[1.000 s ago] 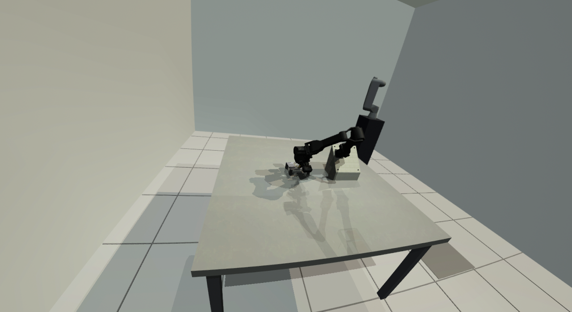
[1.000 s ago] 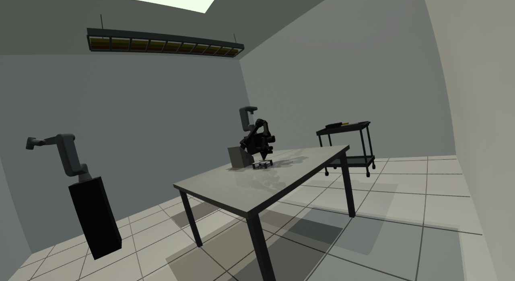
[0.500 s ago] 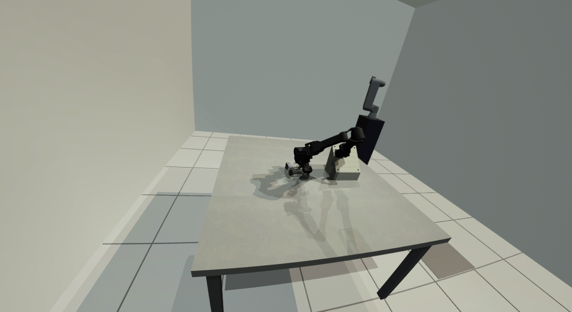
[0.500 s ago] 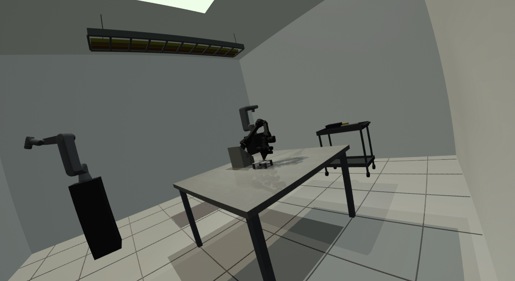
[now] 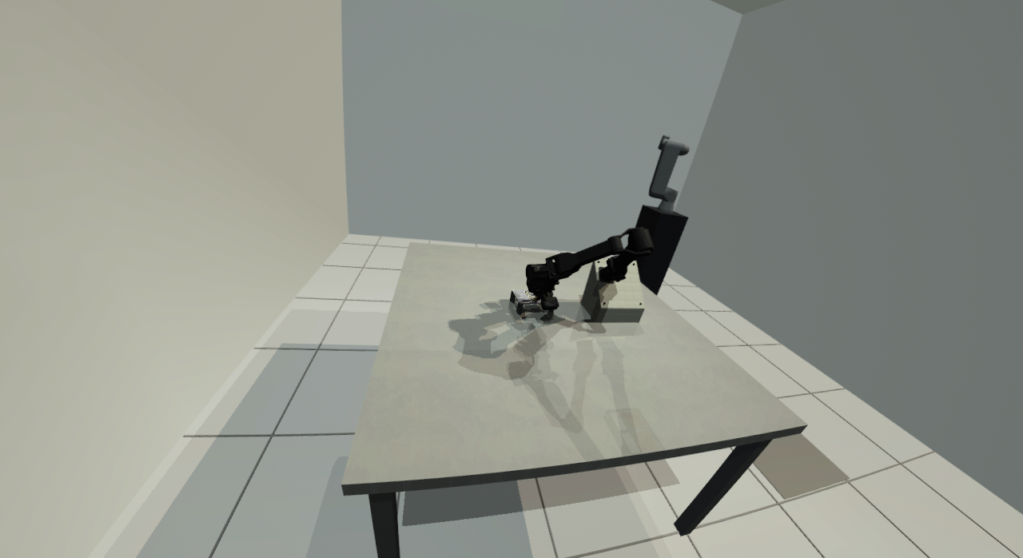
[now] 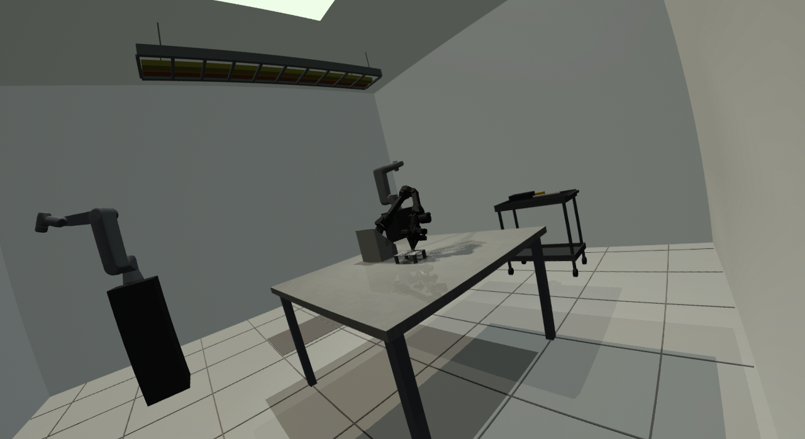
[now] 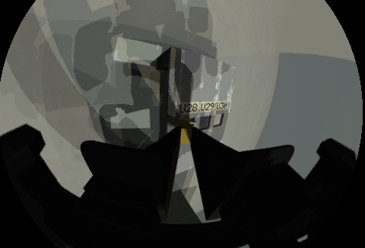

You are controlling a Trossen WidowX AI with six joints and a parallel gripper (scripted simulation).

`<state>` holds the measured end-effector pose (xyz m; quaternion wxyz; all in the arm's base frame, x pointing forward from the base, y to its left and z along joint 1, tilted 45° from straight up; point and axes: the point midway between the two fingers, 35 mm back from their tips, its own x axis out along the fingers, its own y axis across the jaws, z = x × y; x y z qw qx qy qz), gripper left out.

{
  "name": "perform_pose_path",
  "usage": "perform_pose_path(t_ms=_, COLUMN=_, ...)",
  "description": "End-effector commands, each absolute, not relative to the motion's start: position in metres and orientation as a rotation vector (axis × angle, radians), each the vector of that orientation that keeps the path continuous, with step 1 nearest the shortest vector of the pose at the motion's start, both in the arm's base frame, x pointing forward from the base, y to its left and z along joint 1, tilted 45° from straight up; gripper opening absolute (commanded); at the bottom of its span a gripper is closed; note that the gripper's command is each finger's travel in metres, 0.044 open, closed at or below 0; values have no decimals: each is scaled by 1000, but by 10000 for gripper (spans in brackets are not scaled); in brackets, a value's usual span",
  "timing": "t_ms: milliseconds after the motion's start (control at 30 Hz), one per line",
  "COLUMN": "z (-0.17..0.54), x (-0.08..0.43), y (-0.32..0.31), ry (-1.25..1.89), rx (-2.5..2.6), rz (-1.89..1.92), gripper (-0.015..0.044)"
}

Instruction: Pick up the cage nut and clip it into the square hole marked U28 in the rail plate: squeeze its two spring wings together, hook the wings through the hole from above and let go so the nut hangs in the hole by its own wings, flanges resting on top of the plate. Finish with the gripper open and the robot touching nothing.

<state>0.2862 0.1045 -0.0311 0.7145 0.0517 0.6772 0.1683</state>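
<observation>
A: Where is the gripper [image 5: 549, 310] [image 6: 413, 248] [image 7: 185, 131]?
B: At the rail plate [image 5: 527, 302] [image 6: 409, 255] [image 7: 207, 84], fingertips downward, just by the label U28 [image 7: 188, 107].
A: What is the state of its 2 fingers?
B: Nearly together, clamped on the cage nut [image 7: 185, 135], whose yellow part shows between the tips in the wrist view.
A: Is the nut seated in its hole?
B: It lies at the U28 position; the fingertips hide the hole, so seating cannot be told.
A: And the other positions?
B: 2 further labels, U29 [image 7: 207, 106] and U30 [image 7: 221, 106], each stand beside a dark-edged square hole.
A: What supports the assembly?
B: The plate stands on short legs on the table [image 5: 572, 412] [image 6: 348, 290]; the arm rises from a pale block [image 5: 620, 314] [image 6: 368, 246] near it.
</observation>
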Motion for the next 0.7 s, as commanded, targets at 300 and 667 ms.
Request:
perform_pose_path(t_ms=300, z=-32, x=285, y=105, ry=1503, rx=124, rz=376, gripper=25)
perform_pose_path(t_ms=667, z=-32, x=285, y=105, ry=1503, rx=127, rz=379, gripper=25)
